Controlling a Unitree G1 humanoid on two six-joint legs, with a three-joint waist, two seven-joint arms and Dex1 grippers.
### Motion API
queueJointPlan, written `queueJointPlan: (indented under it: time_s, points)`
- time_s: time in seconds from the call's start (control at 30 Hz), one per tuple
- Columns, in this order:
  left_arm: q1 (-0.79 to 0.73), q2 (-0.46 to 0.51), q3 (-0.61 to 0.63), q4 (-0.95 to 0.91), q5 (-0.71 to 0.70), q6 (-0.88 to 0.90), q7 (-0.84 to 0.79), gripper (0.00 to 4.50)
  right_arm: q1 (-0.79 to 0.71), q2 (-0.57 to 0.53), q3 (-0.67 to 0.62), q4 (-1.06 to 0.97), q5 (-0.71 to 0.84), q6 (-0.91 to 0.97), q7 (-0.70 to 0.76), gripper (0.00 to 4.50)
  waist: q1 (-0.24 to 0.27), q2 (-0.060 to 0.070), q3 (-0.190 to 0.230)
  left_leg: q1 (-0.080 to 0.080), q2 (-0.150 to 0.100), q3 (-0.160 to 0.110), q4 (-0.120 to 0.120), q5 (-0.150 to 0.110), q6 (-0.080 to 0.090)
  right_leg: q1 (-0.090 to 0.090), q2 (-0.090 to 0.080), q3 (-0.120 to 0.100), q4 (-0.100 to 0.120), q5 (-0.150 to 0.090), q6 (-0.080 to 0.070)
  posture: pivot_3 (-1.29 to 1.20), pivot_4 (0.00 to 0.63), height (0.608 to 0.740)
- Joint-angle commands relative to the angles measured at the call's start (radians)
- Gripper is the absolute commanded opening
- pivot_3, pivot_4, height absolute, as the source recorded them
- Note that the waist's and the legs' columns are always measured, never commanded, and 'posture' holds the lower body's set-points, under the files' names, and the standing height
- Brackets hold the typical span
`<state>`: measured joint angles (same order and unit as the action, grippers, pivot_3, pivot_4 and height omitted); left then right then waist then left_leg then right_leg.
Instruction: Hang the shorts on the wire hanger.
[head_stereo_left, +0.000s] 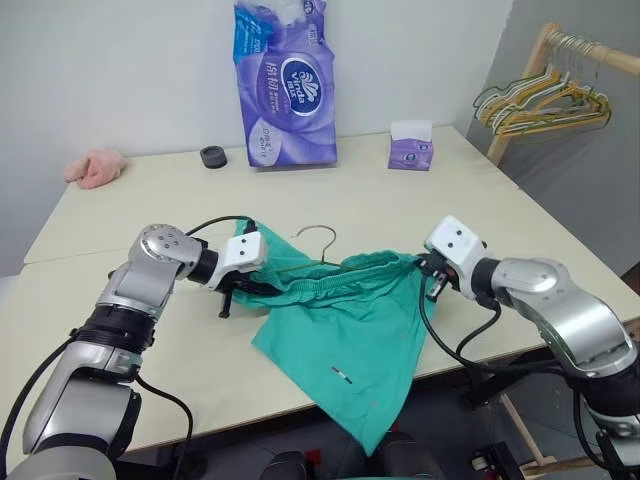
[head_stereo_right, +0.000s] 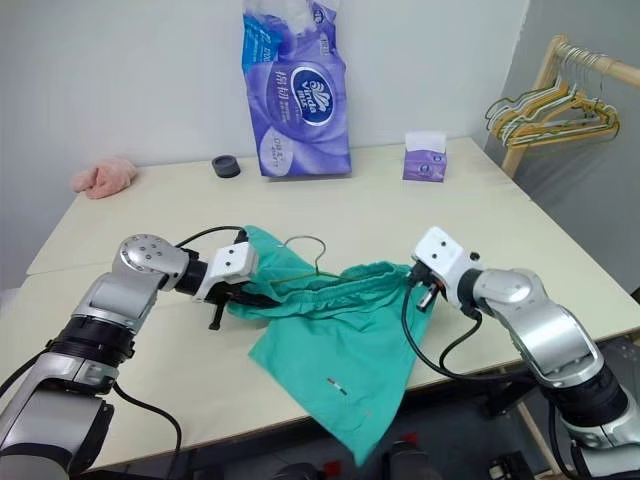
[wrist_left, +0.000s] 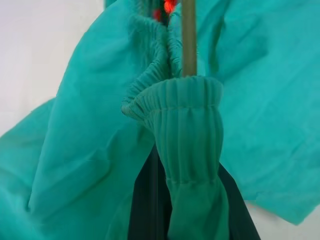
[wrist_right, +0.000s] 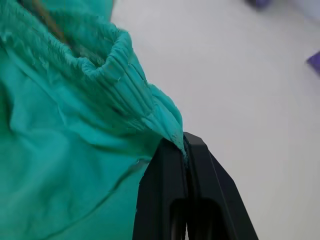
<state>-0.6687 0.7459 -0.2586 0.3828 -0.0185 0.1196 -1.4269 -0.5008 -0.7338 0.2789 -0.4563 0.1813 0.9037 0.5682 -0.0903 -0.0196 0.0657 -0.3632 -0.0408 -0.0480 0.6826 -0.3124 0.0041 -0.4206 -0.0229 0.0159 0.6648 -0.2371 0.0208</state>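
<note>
Teal-green fabric hangs off the near edge of the tabletop (head_stereo_left: 120, 330): the shorts (head_stereo_left: 350, 345) are stretched between the two arms, with one leg drooping below that edge and a tiny white label showing on the cloth. The left gripper (head_stereo_left: 232, 290) has its fingers clenched on the gathered waistband at the shorts' left end, where the cloth bunches over the black fingers (wrist_left: 145, 200) in the left wrist view. The right gripper (head_stereo_left: 432, 272) has its fingers (wrist_right: 190, 195) pressed tight on the other end of the waistband, pinching a corner of the elastic hem. Between the two, the wire hanger (head_stereo_left: 318, 240) lies with the shorts over it, its curved hook poking out just past the waistband toward the middle of the tabletop; in the left wrist view a thin olive rod of it runs into the waistband beside a small orange tag.

Farther back, near the far edge, stand a purple pack of tissue rolls (head_stereo_left: 284, 85), a small black ring (head_stereo_left: 213, 157) and a little purple tissue box (head_stereo_left: 410, 148). A pink cloth (head_stereo_left: 95, 168) sits at the far left corner. Beyond the far right corner, bunched hangers (head_stereo_left: 540, 105) hang on a wooden rack (head_stereo_left: 590, 50).
</note>
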Motion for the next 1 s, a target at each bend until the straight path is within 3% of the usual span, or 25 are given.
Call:
queueJointPlan:
  time_s: [0.03,0.33,0.5,0.8,1.0]
  points:
    - [-0.006,-0.006,-0.002,-0.041,0.015,0.010,0.030,0.00,-0.064,-0.014,0.046,-0.027,-0.059,-0.032,0.020,0.03,0.000,0.000,0.000,0.000,0.000,0.000,0.000,0.000,0.000,0.000,0.000,0.000,0.000,0.000,0.000,-0.16,0.036,0.740]
    - [-0.002,-0.067,0.010,-0.040,0.013,0.003,0.115,0.00,-0.109,0.013,0.155,-0.064,-0.089,-0.030,0.098,0.03,0.001,0.000,0.000,0.000,0.000,0.000,0.000,0.000,0.000,0.000,0.000,0.000,0.000,0.000,0.000,-0.16,0.033,0.740]
    - [0.011,-0.077,0.014,-0.055,0.004,0.004,0.120,0.00,-0.079,-0.052,0.098,-0.099,-0.072,-0.023,0.151,1.24,0.001,0.000,0.000,0.000,0.000,0.000,0.000,0.000,0.000,0.000,0.000,0.000,0.000,0.000,0.000,-0.16,0.033,0.740]
    - [0.017,-0.091,0.010,-0.055,-0.015,-0.016,0.101,0.00,0.027,-0.304,-0.026,-0.161,-0.031,-0.048,0.322,4.43,0.002,0.000,0.000,0.000,0.000,0.000,0.000,0.000,0.000,0.000,-0.001,-0.001,-0.001,0.000,0.000,-0.18,0.036,0.740]
    - [0.016,-0.092,-0.004,-0.063,-0.022,-0.020,0.073,0.00,0.012,-0.236,0.052,-0.082,-0.100,-0.089,0.281,4.43,-0.012,0.000,0.000,0.001,0.001,0.000,0.000,0.000,0.000,0.000,0.000,0.000,0.000,0.000,0.000,-0.19,0.038,0.740]
